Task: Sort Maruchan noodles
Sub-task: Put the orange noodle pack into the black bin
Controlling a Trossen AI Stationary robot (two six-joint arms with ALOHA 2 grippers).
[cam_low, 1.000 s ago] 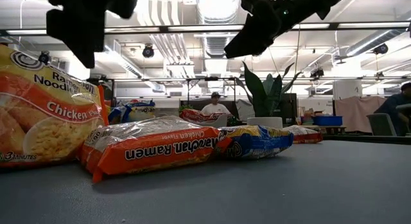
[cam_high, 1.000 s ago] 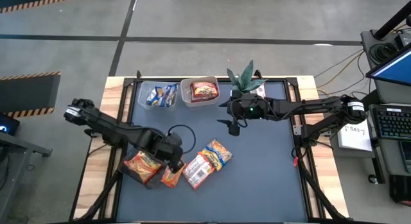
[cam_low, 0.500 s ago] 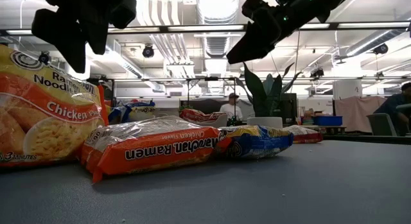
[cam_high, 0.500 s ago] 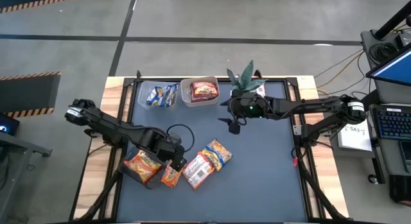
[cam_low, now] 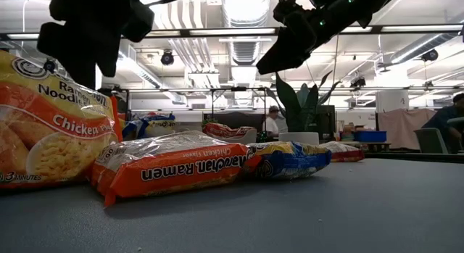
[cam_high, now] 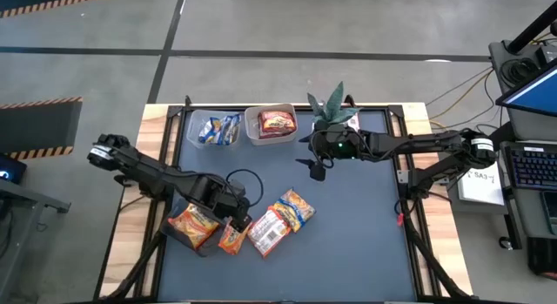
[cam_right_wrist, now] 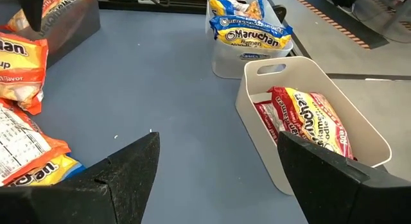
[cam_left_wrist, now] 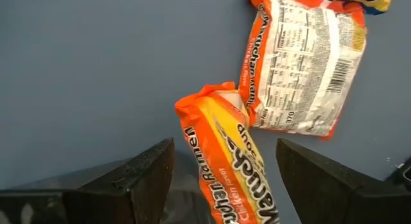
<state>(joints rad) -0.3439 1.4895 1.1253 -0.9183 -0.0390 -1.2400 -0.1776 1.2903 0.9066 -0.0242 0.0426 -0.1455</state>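
The dark grey cloth pad point(cam_high: 348, 234) covering the table serves as the landmark. Toward its left front part lies a cluster of crinkly plastic Maruchan noodle packets: an orange-yellow chicken packet point(cam_high: 192, 226) sits in a dark open box at the pad's left edge, a second orange-yellow packet point(cam_high: 231, 240) lies just beside it, an orange packet turned back-side up with its white nutrition label showing point(cam_high: 268, 231) touches that one, and a blue-yellow packet point(cam_high: 296, 206) partly overlaps the label-up packet on the side nearer the pad's middle.

The left gripper point(cam_high: 235, 224) hangs directly above the second orange-yellow packet point(cam_left_wrist: 228, 163) — its two dark fingers point(cam_left_wrist: 122, 185) spread wide on either side of the packet, holding nothing.

At the pad's far edge stand a clear plastic tub and a white one side by side. The left tub point(cam_high: 214, 130) holds blue-yellow packets point(cam_right_wrist: 249, 25); the right tub point(cam_right_wrist: 302, 121) holds red-and-yellow packets point(cam_right_wrist: 302, 118). A small green potted plant point(cam_high: 333, 104) stands just right of them.

The right gripper point(cam_high: 315, 169) hovers over the pad in front of the plant and the right tub — fingers point(cam_right_wrist: 122, 179) wide apart and empty.
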